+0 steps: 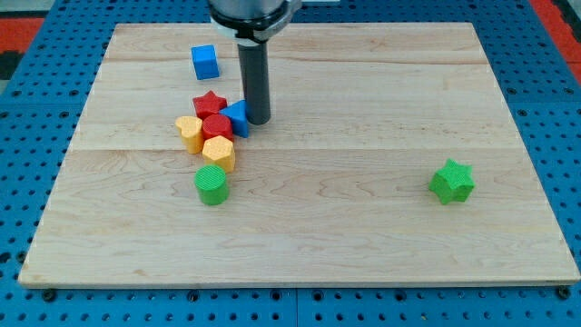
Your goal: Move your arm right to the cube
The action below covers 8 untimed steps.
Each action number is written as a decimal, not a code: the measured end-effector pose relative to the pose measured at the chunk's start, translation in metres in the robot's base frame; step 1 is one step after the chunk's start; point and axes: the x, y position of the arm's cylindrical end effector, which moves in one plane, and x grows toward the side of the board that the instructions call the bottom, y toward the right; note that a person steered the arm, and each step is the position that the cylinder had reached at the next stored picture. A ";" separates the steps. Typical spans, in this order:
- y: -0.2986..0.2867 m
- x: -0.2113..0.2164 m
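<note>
Blue cube (pixel 205 62) — up-left of my tip (pixel 258 122)

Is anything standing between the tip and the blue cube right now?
Nothing visible does. My tip sits beside the cluster's blue block; the blue cube lies toward the view's top left, with bare board between.

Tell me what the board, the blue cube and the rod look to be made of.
The board looks like pale unfinished wood: visible grain and plank seams, matte. The blue cube seems painted wood or plastic; flat uniform colour, soft sheen, can't tell which. The rod, ending at my tip just right of the block cluster, looks like dark matte metal or plastic, with a faint highlight along its length.
</note>
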 end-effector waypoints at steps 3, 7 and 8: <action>0.037 -0.040; 0.009 -0.129; 0.009 -0.130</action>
